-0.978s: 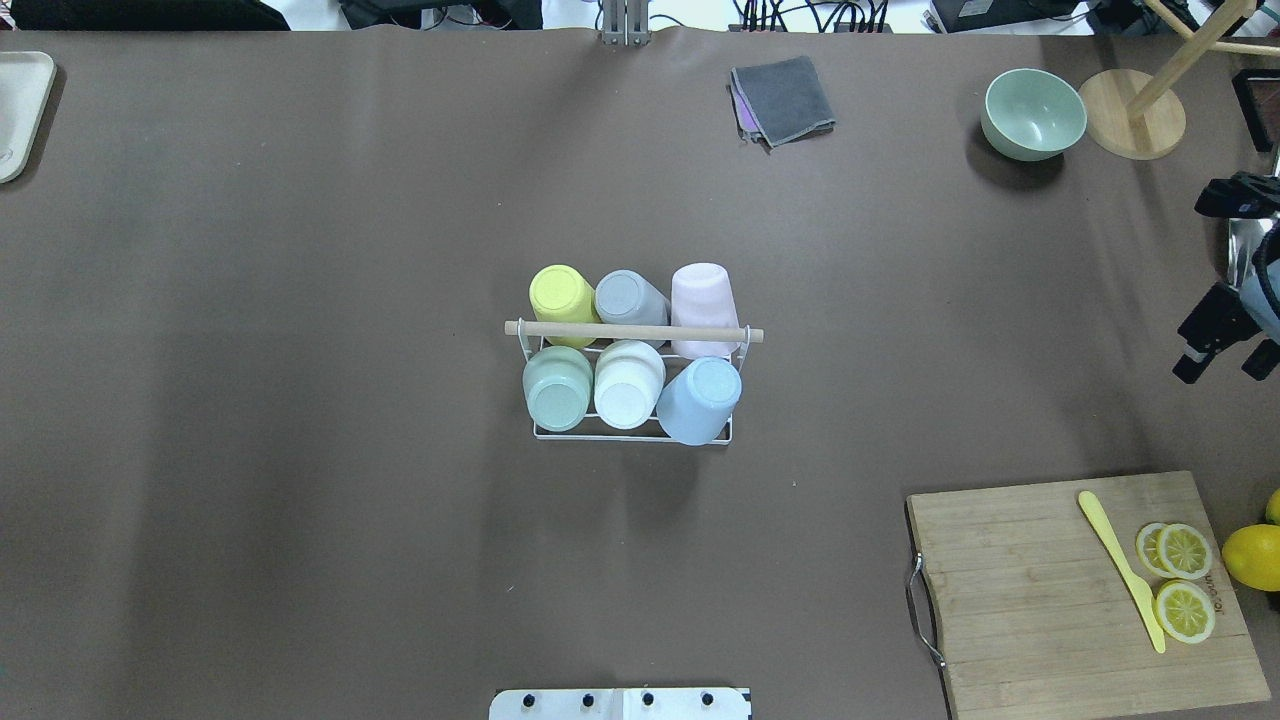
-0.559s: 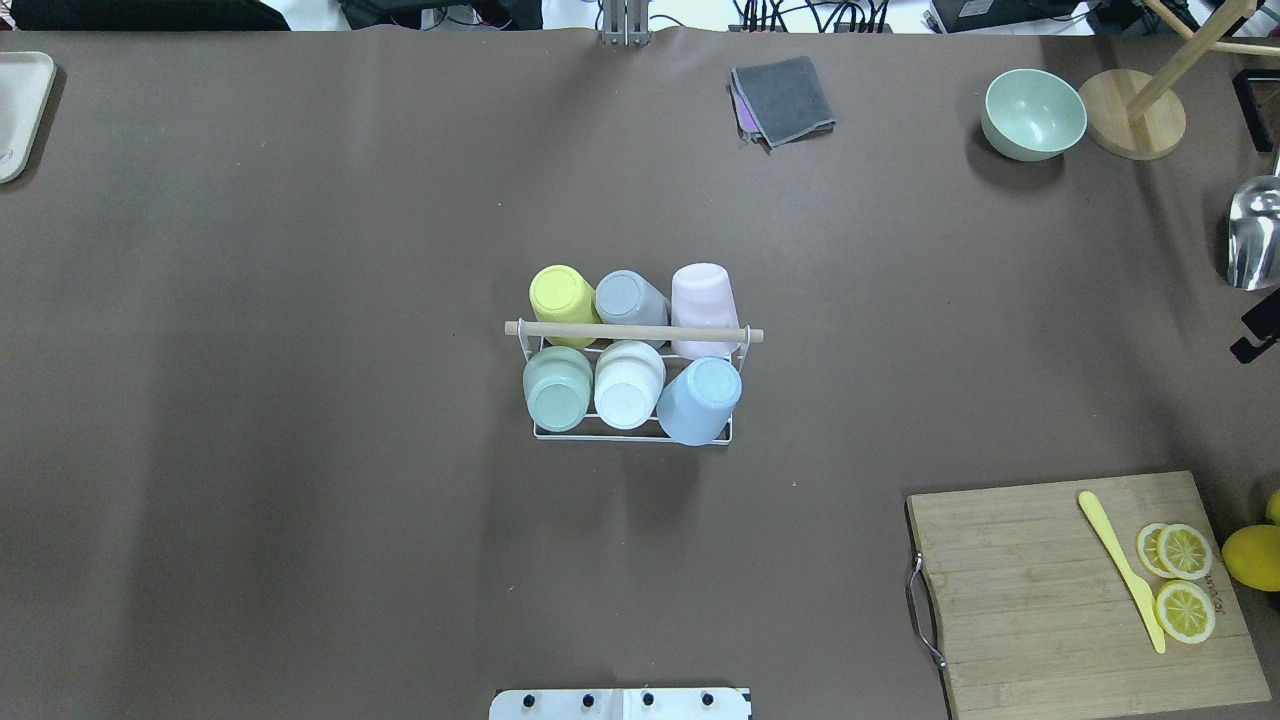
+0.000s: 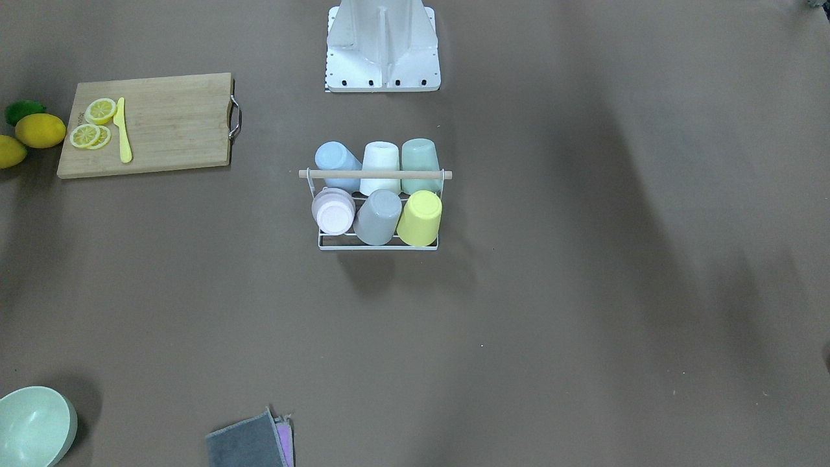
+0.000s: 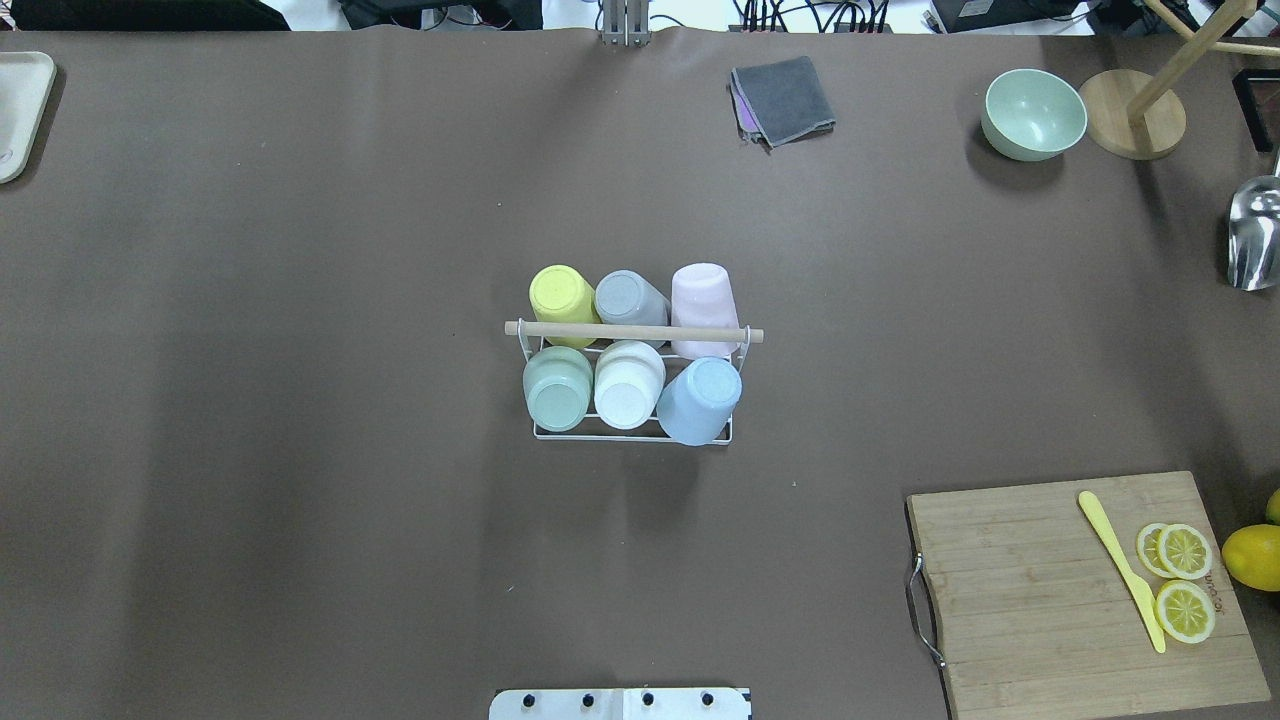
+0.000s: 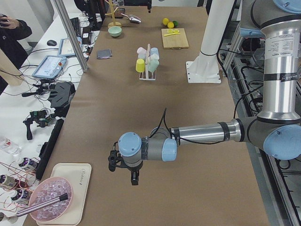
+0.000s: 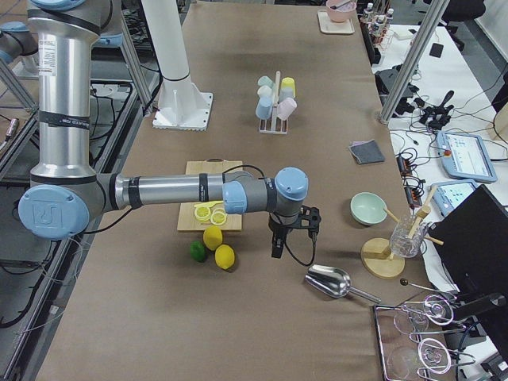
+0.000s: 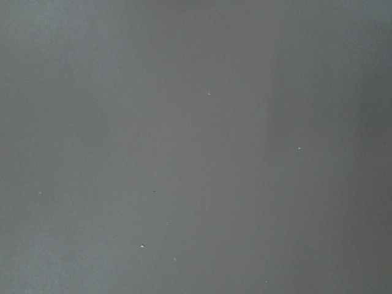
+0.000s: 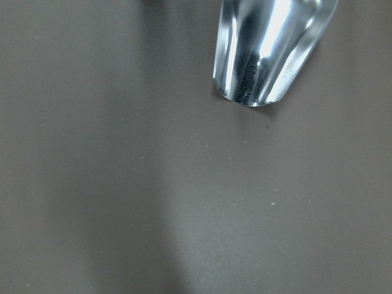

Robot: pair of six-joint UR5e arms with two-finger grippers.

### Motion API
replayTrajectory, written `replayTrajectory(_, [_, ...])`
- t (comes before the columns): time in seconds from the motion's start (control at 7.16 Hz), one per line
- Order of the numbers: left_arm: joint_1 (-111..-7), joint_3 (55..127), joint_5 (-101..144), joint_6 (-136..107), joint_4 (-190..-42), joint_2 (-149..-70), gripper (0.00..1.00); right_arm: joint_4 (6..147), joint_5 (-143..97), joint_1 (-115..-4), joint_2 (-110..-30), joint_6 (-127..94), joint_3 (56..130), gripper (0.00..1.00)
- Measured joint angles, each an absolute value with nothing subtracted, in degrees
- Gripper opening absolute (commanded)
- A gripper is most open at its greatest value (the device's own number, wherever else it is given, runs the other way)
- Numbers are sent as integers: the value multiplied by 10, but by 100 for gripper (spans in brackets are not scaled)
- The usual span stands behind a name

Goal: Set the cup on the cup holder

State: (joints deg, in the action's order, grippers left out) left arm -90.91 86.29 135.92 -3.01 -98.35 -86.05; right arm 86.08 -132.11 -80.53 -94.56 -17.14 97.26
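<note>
Neither claw shows in the overhead or front-facing views, and the left gripper [image 5: 133,177] and the right gripper [image 6: 276,248] both have their fingers wide apart. The left wrist camera sees only bare brown table [image 4: 300,400] cover; the right wrist camera catches the mouth of a metal scoop [image 8: 269,49], cut off by the frame's top edge. The cup holder [image 4: 634,332] stands at the middle of the table, well apart from both grippers, which hang near opposite ends. Six upturned cups fill it: the yellow cup [image 4: 562,300], grey cup [image 4: 628,300] and pink cup [image 4: 703,300] in the row farther from the robot, the green cup [image 4: 557,388], white cup [image 4: 628,385] and blue cup [image 4: 700,400] in the nearer row, the blue one leaning outward at its corner. The prongs themselves are hidden beneath the cups. The left arm reaches out with its forearm level, wrist turned down, its claw pointing at bare cover near a white tray [image 5: 81,181]. The right arm stretches likewise, its claw aimed downward between a lemon [image 6: 225,255] and the scoop, just beyond the cutting board [image 6: 208,213].
</note>
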Motion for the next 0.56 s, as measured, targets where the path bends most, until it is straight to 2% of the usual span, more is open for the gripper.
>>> replayTrajectory(0.56, [-909,865,1359,-31,-984,-861,97,853,-1316,-820,-941,-177,964,100])
